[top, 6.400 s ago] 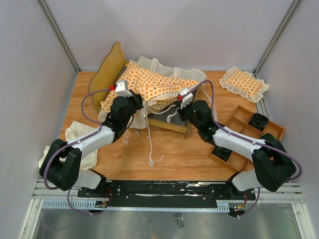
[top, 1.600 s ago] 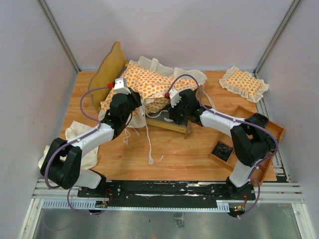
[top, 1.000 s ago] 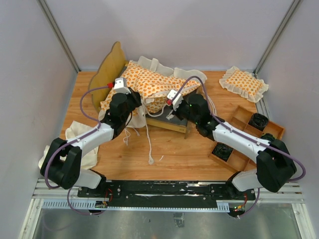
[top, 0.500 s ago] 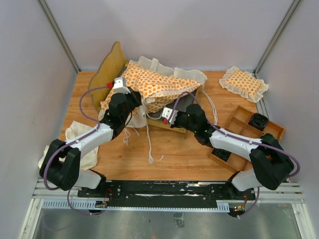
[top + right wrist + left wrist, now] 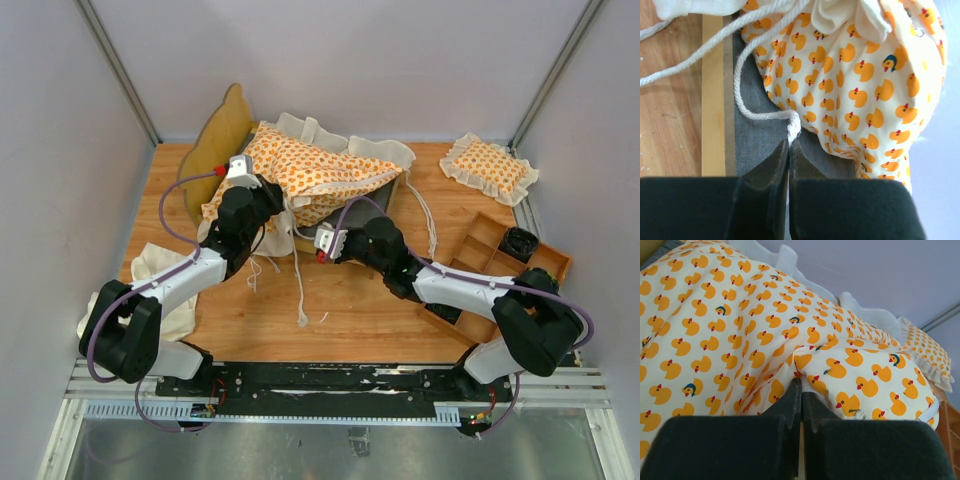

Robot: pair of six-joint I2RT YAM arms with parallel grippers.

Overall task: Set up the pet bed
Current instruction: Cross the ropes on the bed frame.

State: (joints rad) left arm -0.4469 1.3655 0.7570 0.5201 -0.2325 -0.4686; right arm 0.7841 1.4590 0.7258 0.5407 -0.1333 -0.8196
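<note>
The pet bed's light-wood frame with scalloped headboard (image 5: 222, 135) stands at the back left, its grey fabric base (image 5: 760, 150) showing beside the side rail (image 5: 713, 100). The duck-patterned cushion (image 5: 300, 172) lies bunched on it, its cream ruffle at the back. My left gripper (image 5: 272, 204) is shut on a fold of the cushion (image 5: 740, 315) at its near edge, jaws (image 5: 801, 385) pressed together in the fabric. My right gripper (image 5: 350, 238) hangs at the bed's near side, shut on the end of a white tie string (image 5: 792, 125) that loops back to the cushion (image 5: 865, 75).
A small square duck-patterned pillow (image 5: 490, 165) lies at the back right. A wooden compartment tray (image 5: 505, 262) sits under the right arm. A plain cream cloth (image 5: 160, 275) lies at the near left. Loose tie strings (image 5: 300, 290) trail over the wooden table in front of the bed.
My right arm has swung from over the bed's foot toward the near left and lower, with the tie string in its jaws. The left arm has stayed put on the cushion.
</note>
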